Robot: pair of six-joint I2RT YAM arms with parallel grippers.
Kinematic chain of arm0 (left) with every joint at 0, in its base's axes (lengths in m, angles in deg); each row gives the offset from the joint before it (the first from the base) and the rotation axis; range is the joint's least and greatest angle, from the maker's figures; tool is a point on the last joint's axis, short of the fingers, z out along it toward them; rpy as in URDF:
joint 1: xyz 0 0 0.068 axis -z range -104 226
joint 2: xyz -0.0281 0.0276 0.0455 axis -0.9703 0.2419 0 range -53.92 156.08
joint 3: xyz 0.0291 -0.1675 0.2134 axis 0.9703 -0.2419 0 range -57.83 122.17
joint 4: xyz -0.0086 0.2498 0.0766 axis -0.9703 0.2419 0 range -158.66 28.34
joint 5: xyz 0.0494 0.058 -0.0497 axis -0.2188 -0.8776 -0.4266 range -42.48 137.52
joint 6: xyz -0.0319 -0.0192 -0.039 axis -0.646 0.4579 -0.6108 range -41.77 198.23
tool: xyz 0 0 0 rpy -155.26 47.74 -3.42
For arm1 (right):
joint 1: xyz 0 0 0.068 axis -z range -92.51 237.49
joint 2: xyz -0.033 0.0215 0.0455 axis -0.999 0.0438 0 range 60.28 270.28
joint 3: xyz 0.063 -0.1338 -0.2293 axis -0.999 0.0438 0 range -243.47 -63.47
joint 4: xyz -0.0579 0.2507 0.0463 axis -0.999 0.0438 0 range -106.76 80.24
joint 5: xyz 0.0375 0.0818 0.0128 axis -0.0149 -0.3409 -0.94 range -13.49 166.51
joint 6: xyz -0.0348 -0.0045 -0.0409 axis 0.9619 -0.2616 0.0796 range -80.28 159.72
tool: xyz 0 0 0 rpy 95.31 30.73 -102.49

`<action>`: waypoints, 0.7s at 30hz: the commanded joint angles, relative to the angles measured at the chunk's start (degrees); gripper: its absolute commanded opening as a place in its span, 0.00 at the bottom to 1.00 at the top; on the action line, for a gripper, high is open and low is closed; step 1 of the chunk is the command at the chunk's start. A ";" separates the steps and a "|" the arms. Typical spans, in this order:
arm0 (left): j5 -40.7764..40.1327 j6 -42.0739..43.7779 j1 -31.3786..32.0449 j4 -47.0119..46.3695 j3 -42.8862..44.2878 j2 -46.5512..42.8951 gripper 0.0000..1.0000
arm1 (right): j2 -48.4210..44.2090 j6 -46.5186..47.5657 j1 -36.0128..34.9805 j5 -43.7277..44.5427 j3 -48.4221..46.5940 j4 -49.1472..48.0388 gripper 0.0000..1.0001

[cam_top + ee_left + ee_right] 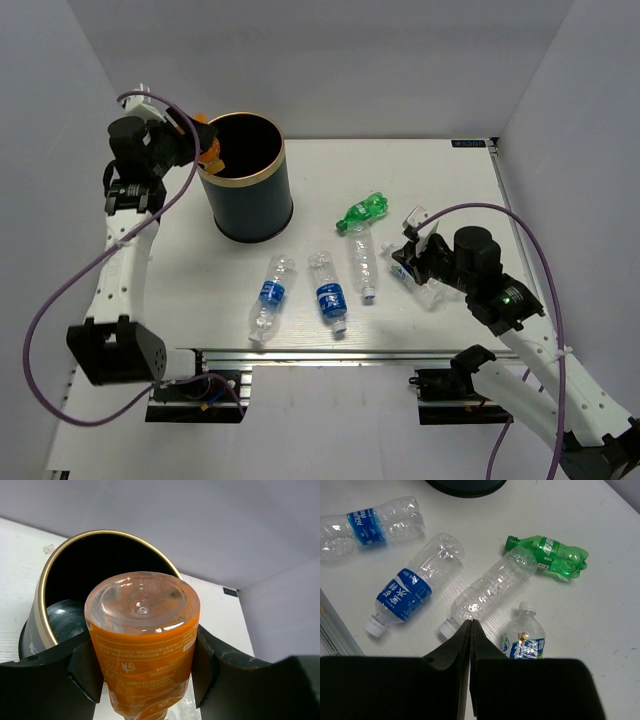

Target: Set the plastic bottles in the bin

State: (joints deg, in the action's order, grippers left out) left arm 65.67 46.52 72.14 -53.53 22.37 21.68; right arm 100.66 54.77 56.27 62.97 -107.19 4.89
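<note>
My left gripper (203, 146) is shut on an orange-labelled see-through bottle (145, 645) and holds it at the left rim of the dark bin (252, 215), whose gold rim (46, 592) shows in the left wrist view. On the table lie a green bottle (363, 211), an unlabelled clear bottle (363, 262) and two blue-labelled clear bottles (328, 292) (270, 295). My right gripper (403, 256) is shut and empty, above a small labelled clear bottle (524, 637). The right wrist view also shows the green bottle (550, 555) and the unlabelled bottle (492, 587).
The table's near edge has a metal rail (330, 353). White walls close in the left, back and right sides. The bin's base (465, 485) shows at the top of the right wrist view.
</note>
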 commanded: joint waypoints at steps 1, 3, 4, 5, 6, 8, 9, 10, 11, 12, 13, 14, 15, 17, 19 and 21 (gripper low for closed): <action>-1.50 0.42 1.30 -5.90 0.30 2.62 0.00 | 0.57 0.95 -0.68 0.27 -0.04 -2.05 0.04; -6.09 0.41 2.01 -7.31 0.92 3.94 0.00 | 0.84 1.21 -0.94 0.27 0.04 -2.14 0.06; -9.77 1.28 2.80 -8.18 0.92 3.95 0.00 | 1.01 1.21 -1.21 0.36 0.04 -2.22 0.06; -11.11 1.90 2.80 -8.71 1.70 4.91 0.00 | 1.10 1.21 -1.38 0.53 -0.04 -2.14 0.06; -12.08 1.91 3.41 -8.72 2.49 5.79 0.00 | 1.36 1.30 -1.65 0.88 -0.04 -2.22 0.07; -13.76 3.31 3.95 -8.02 5.65 9.03 0.00 | 1.54 1.47 -1.91 1.06 -0.13 -2.14 0.07; -13.76 3.31 3.95 -7.06 6.88 10.26 0.00 | 1.63 1.47 -2.09 1.32 -0.05 -2.40 0.07; -13.76 3.31 4.73 -6.53 8.90 11.32 0.00 | 1.63 1.56 -2.17 1.76 0.13 -2.58 0.07; -13.76 4.01 5.35 -6.52 9.87 13.59 0.00 | 1.63 1.48 -2.35 1.85 0.13 -2.49 0.07; -13.76 4.02 5.35 -4.35 11.01 14.83 0.02 | 1.72 1.65 -2.44 2.37 0.22 -2.75 0.09; -13.76 4.63 6.05 -3.02 13.64 16.15 0.09 | 1.72 1.56 -2.44 2.47 0.31 -2.67 0.11; -13.76 5.16 6.58 -1.61 15.14 18.86 0.19 | 2.07 1.82 -2.87 2.55 0.31 -2.58 0.23; -14.37 5.94 6.58 2.05 16.55 20.20 0.28 | 2.24 2.00 -2.97 2.64 0.39 -2.93 0.35; -14.89 7.00 7.20 4.28 19.28 22.05 0.41 | 3.12 2.53 -3.14 2.55 0.31 -2.67 0.61; -14.90 7.01 7.72 5.52 20.08 23.19 0.63 | 3.74 3.40 -3.41 1.85 0.13 -2.84 0.72; -15.42 7.62 7.72 5.52 20.08 23.20 0.81 | 5.05 4.20 -3.67 0.80 0.13 -2.49 0.82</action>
State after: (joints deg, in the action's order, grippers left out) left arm 51.77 52.34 79.42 -51.41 40.36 45.89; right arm 104.68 57.28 53.21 64.68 -107.06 4.10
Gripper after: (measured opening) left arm 0.778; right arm 0.797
